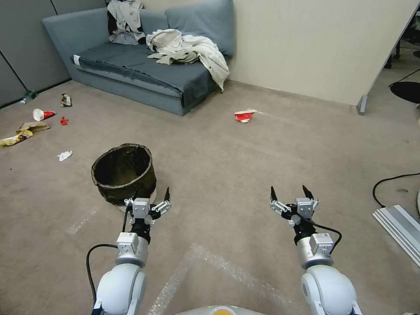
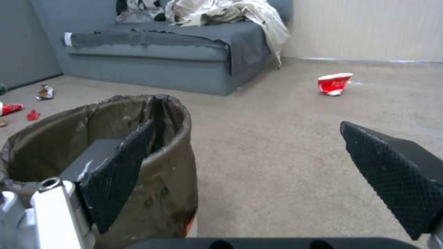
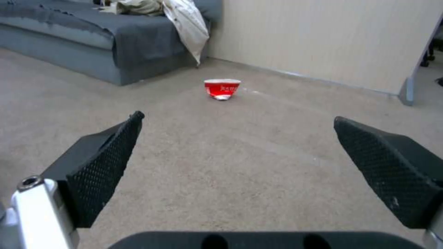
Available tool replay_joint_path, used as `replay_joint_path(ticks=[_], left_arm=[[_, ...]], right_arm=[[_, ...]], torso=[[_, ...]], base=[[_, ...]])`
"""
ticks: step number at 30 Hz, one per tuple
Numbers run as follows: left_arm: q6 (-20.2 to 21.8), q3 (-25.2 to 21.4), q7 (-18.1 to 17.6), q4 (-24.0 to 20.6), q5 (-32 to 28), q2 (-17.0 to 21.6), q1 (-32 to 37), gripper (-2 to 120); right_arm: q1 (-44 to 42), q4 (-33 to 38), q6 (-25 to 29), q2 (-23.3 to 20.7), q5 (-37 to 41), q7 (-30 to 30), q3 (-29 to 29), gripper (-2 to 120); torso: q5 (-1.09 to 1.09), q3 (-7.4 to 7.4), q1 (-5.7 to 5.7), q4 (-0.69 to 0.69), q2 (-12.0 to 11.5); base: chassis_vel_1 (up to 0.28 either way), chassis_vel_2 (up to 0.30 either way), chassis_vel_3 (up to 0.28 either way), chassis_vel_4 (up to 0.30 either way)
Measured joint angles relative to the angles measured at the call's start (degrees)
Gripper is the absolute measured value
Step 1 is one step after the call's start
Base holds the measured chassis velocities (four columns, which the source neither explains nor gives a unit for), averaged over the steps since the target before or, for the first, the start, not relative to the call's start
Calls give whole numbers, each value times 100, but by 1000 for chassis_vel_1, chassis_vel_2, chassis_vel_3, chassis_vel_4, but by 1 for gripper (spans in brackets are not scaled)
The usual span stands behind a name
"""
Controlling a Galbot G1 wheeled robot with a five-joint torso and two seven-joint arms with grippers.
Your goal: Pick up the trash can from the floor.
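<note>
Left hand [image 1: 152,197] spread wide, seemingly straddling trash can [image 1: 124,173] rim.

Head looks down; wrists low, forward — sharing sofa [image 1: 144,70], cup [image 1: 245,115].

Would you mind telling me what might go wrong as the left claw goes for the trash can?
The open left claw has one finger over the rim of the trash can and the other out over bare floor; closing may pinch only the loose liner, which could slip. A one-sided rim grip may also tip the can.
</note>
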Motion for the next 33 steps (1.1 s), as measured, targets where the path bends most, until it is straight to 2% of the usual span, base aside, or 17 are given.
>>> replay_joint_path(ticks=[33], left_arm=[[0, 0, 0, 0, 0, 0, 0, 100]], right_arm=[[0, 0, 0, 0, 0, 0, 0, 100]], torso=[[0, 0, 1, 0, 0]], base=[[0, 0, 0, 0]])
